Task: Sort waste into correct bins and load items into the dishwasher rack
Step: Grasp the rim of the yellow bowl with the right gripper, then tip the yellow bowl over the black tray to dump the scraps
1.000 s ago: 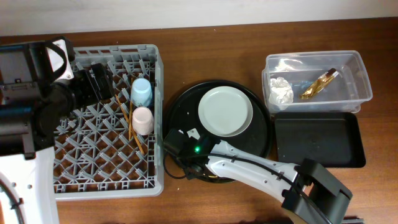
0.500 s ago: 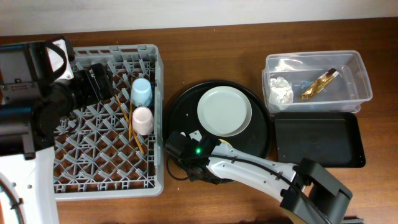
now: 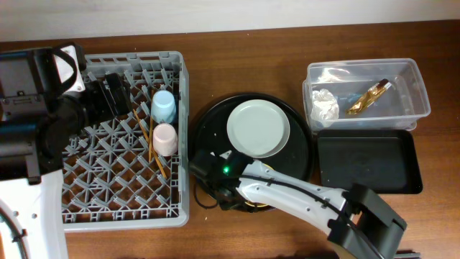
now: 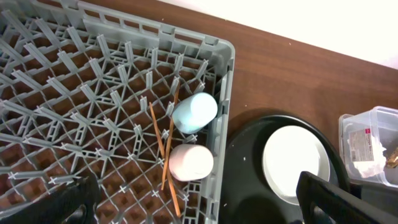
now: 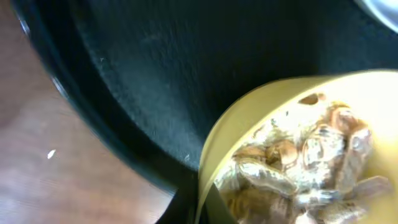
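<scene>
Yellow bowl (image 5: 267, 93) rim pinched by right fingers (image 5: 180, 210); left fingers (image 4: 339, 199) wide.

The worktop (image 3: 244, 57) is grained brown wood, the dishwasher rack (image 3: 181, 79) matt grey plastic, the chopsticks (image 4: 158, 138) bare wood. The tub (image 3: 422, 93) is clear glossy plastic, the foil wrapper (image 3: 368, 97) shiny gold, the napkin (image 3: 323, 106) crumpled white paper. The yellow bowl (image 5: 249, 118) looks smooth and glossy, its food scraps (image 5: 305, 168) rough and crumbly, the round black tray (image 5: 143, 68) finely grained and matt.
</scene>
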### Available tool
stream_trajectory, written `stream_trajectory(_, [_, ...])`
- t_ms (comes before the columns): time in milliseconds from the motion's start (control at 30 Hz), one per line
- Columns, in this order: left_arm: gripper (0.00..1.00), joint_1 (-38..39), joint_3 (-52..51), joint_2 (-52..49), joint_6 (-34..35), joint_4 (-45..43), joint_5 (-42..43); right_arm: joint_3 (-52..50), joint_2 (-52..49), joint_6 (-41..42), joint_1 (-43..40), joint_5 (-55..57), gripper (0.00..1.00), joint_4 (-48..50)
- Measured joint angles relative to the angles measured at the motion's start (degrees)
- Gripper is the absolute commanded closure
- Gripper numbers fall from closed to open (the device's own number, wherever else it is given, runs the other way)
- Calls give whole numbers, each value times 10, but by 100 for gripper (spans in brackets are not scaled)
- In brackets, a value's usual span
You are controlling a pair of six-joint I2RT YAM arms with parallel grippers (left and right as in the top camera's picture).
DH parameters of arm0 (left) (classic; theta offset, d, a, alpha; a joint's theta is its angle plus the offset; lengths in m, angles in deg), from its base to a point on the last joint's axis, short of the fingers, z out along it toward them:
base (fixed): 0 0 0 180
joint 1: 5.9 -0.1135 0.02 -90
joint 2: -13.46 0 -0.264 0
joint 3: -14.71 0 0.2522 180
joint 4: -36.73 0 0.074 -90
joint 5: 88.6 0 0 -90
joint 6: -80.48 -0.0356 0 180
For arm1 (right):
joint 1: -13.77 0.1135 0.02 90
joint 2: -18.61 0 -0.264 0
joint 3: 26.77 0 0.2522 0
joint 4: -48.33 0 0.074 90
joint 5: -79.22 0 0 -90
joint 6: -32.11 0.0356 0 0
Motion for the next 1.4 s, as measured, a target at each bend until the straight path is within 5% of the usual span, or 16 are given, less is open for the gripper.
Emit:
stream_trajectory(167, [1,0,0,0,0,0,0,82,1,0,-19,20,96,-100])
stream_trajectory(267, [1,0,0,0,0,0,0,90,7,-1,-102,21,96,-137])
stream_trajectory(567, [1,0,0,0,0,0,0,91,112,-183,-445,-134,96,-144])
stream_trajectory(800, [1,0,0,0,0,0,0,61,115,-373,-714,-381,96,-140])
stream_trajectory(1133, [0,0,0,0,0,0,0,-208,122,-424,-944,-644,96,166])
stream_trajectory(1267, [1,0,0,0,0,0,0,-292,120,-426,-992,-769,96,309])
stream_trajectory(1400, [1,0,0,0,0,0,0,-312,107,-407,-1012,-886,96,346])
